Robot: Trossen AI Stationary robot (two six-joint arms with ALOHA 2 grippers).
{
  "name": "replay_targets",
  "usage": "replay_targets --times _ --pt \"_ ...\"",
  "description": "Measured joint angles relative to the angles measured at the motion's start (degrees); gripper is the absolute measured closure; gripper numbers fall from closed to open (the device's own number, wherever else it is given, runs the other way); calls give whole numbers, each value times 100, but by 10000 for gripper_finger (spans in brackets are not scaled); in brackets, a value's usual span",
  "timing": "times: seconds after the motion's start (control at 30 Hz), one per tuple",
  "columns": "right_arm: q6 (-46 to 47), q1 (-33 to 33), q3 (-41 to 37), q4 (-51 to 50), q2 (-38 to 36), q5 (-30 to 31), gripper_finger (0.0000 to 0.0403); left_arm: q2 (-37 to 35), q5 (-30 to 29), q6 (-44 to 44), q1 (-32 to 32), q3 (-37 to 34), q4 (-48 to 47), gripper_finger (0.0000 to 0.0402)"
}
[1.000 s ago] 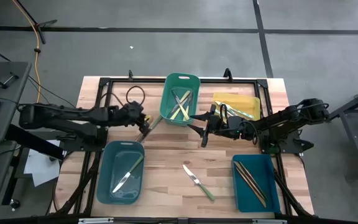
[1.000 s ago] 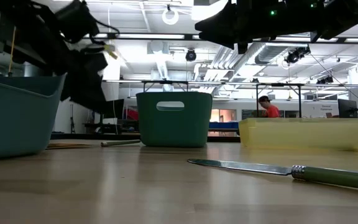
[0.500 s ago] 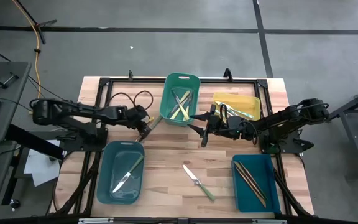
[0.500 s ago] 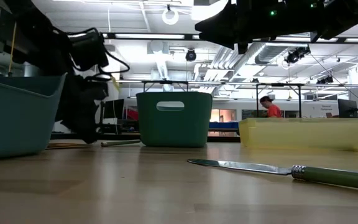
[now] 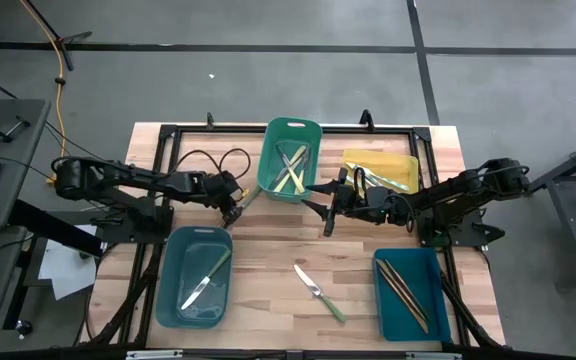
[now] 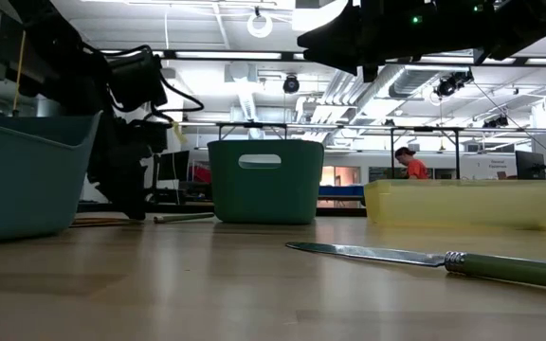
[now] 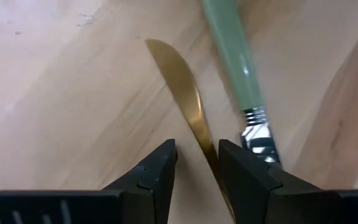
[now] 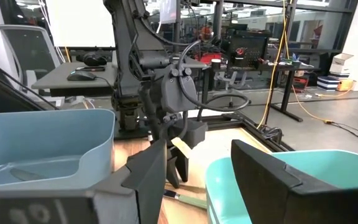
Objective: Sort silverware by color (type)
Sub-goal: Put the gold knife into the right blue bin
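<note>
A gold-bladed knife (image 7: 188, 118) and a green-handled knife (image 7: 235, 68) lie side by side on the wooden table (image 5: 268, 255), just left of the green bin (image 5: 290, 160), their long axes running diagonally toward that bin's near corner. The left gripper (image 5: 231, 208) stands low over them, fingers (image 7: 154, 177) parted around the gold blade — not yet closed. Since 1 second ago the left arm has drawn its elbow back and dropped its wrist to the table. The right gripper (image 5: 326, 205) hovers open beside the green bin, unmoved. Another green-handled knife (image 5: 318, 291) lies mid-table.
</note>
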Motion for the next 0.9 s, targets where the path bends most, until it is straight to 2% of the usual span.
replay_targets --times 0.4,0.57,0.7,0.9 --pt "0 0 0 0 0 -18 226 6 -615 289 9 -11 -106 282" --pt "0 0 0 0 0 -17 226 7 -664 247 95 -13 -126 286" --pt "0 0 0 0 0 -17 226 9 -666 243 162 -13 -278 314" --pt "-2 0 0 -2 0 -15 226 7 -699 243 262 -15 -335 385"
